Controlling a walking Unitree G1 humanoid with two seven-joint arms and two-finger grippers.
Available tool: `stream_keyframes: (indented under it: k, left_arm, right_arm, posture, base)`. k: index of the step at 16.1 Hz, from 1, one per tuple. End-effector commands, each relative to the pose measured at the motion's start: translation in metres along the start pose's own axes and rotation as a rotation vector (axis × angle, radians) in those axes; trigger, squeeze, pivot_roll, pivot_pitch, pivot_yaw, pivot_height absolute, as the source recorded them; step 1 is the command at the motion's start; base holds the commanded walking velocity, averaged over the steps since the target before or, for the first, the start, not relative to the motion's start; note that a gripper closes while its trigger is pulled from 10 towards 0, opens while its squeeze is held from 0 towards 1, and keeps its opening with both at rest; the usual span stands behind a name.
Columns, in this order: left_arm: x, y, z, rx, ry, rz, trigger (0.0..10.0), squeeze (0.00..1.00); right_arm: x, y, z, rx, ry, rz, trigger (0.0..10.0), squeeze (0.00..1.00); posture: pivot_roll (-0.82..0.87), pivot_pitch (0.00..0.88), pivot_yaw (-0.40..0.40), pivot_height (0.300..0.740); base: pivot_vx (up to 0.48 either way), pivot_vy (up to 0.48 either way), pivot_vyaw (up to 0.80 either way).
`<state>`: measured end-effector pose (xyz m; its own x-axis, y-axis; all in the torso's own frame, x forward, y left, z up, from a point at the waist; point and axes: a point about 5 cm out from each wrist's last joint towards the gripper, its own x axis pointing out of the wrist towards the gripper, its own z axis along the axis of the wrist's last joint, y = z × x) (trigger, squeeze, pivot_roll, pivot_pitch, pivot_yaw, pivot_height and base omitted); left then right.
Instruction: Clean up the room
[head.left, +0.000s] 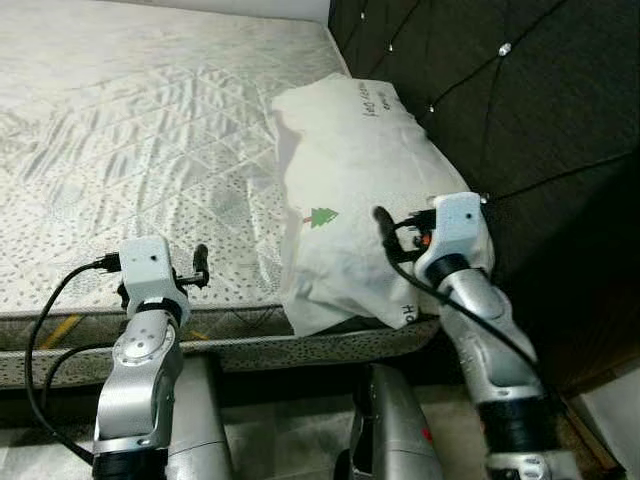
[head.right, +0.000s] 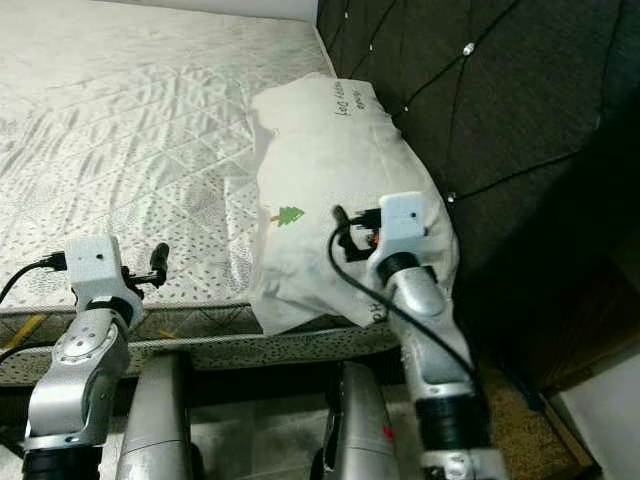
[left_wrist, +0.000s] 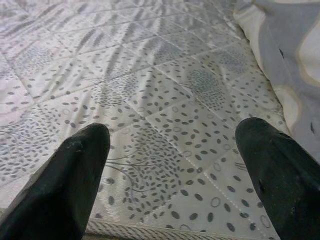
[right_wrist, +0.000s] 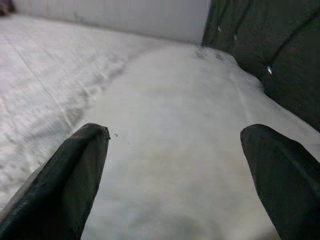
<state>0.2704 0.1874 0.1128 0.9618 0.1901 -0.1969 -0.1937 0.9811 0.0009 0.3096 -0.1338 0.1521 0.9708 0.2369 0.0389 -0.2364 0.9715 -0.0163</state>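
Observation:
A white pillow (head.left: 350, 180) with a small green tree print lies along the right side of the bare patterned mattress (head.left: 140, 130), against the dark headboard. Its near end hangs slightly over the mattress's front edge. My right gripper (head.left: 385, 228) hovers just above the pillow's near end, open, with nothing between its fingers; the pillow (right_wrist: 170, 150) spreads out under them. My left gripper (head.left: 201, 265) is held over the mattress's front edge, to the left of the pillow, also open and empty. The pillow's edge (left_wrist: 285, 55) lies off to one side of it.
A dark tufted headboard (head.left: 500, 90) rises along the right side of the bed. A white wall (right_wrist: 125, 17) stands beyond the far end of the mattress. My legs and the floor (head.left: 290, 440) are below the bed's front edge.

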Motion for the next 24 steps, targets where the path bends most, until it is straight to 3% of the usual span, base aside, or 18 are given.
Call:
stream_keyframes:
  k: [1,3,4,7,9,10,11,12,13,15,18,20,24]
  left_arm:
    - [0.0,0.001,0.005,-0.002,-0.012,0.004,10.0,0.0]
    - [-0.001,-0.003,0.007,0.029,-0.031,-0.04,10.0,0.0]
    - [-0.001,-0.003,0.006,0.037,-0.027,-0.044,10.0,0.0]
    - [0.0,-0.003,0.005,0.031,-0.019,-0.046,10.0,0.0]
    - [0.001,-0.009,0.006,-0.001,-0.042,-0.067,10.0,0.0]
    - [0.0,-0.015,0.01,-0.011,-0.067,-0.1,10.0,0.0]
    - [0.0,-0.019,0.011,-0.012,-0.071,-0.107,10.0,0.0]
    - [0.0,-0.023,0.012,-0.005,-0.077,-0.13,10.0,0.0]
    - [-0.001,-0.026,0.014,0.002,-0.089,-0.15,10.0,0.0]
    - [-0.004,-0.027,0.012,-0.035,-0.094,-0.16,10.0,0.0]
    - [-0.006,-0.028,0.0,-0.068,-0.06,-0.137,10.0,0.0]
    - [-0.006,-0.03,-0.002,-0.079,-0.054,-0.151,10.0,0.0]
    - [-0.005,-0.035,0.003,-0.064,-0.077,-0.179,10.0,0.0]
  right_arm:
    - [-0.003,-0.001,0.004,-0.019,-0.033,0.0,10.0,1.0]
    - [-0.007,-0.008,-0.001,-0.006,-0.023,-0.031,10.0,1.0]
    - [-0.01,-0.017,-0.009,-0.036,0.014,-0.07,10.0,0.0]
    - [-0.012,-0.02,-0.013,0.049,0.028,-0.087,10.0,0.0]
    - [-0.011,-0.019,-0.015,0.057,0.036,-0.124,10.0,0.0]
    - [-0.01,-0.016,-0.015,0.009,0.034,-0.143,10.0,0.0]
    - [-0.01,-0.01,-0.014,0.077,0.018,-0.079,10.0,0.0]
    - [-0.007,-0.011,-0.01,0.074,-0.006,-0.137,10.0,0.0]
    - [-0.005,-0.013,-0.006,-0.01,-0.029,-0.187,10.0,0.0]
    - [-0.006,-0.011,-0.004,0.062,-0.008,-0.129,10.0,0.0]
    - [-0.017,-0.012,-0.017,0.069,0.026,-0.18,10.0,0.0]
    - [-0.016,-0.009,-0.015,0.069,0.019,-0.154,10.0,0.0]
    - [-0.008,-0.017,-0.006,0.104,-0.007,-0.168,10.0,0.0]
  posture:
    - [0.04,0.0,-0.099,0.525]
    - [0.04,0.0,-0.08,0.525]
    - [0.04,0.0,-0.077,0.525]
    - [0.04,0.0,-0.076,0.525]
    - [0.03,0.0,-0.074,0.525]
    - [0.03,0.0,-0.079,0.525]
    - [0.03,0.0,-0.082,0.525]
    - [0.03,0.0,-0.084,0.525]
    - [0.02,0.0,-0.083,0.525]
    - [0.02,0.0,-0.083,0.525]
    - [0.0,0.0,-0.081,0.525]
    - [-0.01,0.0,-0.085,0.525]
    - [0.0,0.0,-0.08,0.564]
  base:
    - [0.0,0.0,0.0]
    - [0.0,0.0,0.0]
    - [0.0,0.0,0.0]
    - [0.0,0.0,0.0]
    - [0.0,0.0,0.0]
    - [0.0,0.0,0.0]
    - [0.0,0.0,0.0]
    - [0.0,0.0,0.0]
    - [0.0,0.0,0.0]
    - [0.0,0.0,0.0]
    - [0.0,0.0,0.0]
    - [0.0,0.0,0.0]
    - [0.0,0.0,0.0]
